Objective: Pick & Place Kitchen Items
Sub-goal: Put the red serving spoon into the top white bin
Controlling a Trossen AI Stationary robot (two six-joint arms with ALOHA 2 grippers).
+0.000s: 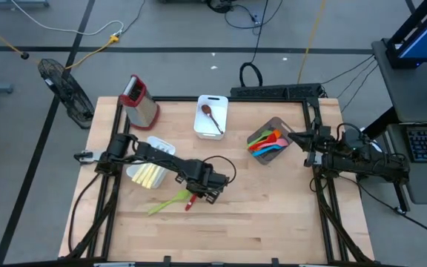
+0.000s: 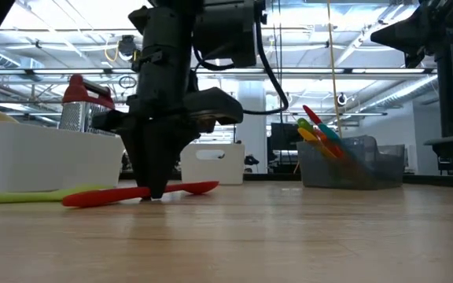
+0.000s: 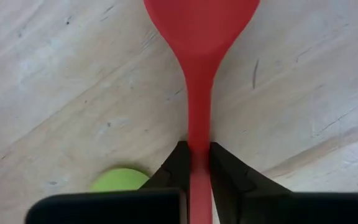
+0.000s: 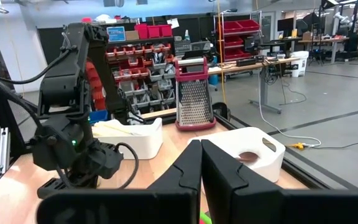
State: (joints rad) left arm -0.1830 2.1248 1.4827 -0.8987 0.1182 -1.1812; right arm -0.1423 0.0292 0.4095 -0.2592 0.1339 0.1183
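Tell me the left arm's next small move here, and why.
Probably a short straight lift. The left gripper has its fingers shut on the red spoon's handle, yet the spoon lies flat on the table, beside the green utensil. Raising it first should clear that neighbour before carrying it to a bin. The right gripper waits shut at the right edge.

We see the left gripper (image 1: 193,199) down on the counter (image 1: 273,215) over a red spoon (image 1: 190,202) beside a green utensil (image 1: 166,202) — the right gripper (image 1: 308,141) waits near the grey bin (image 1: 282,127).
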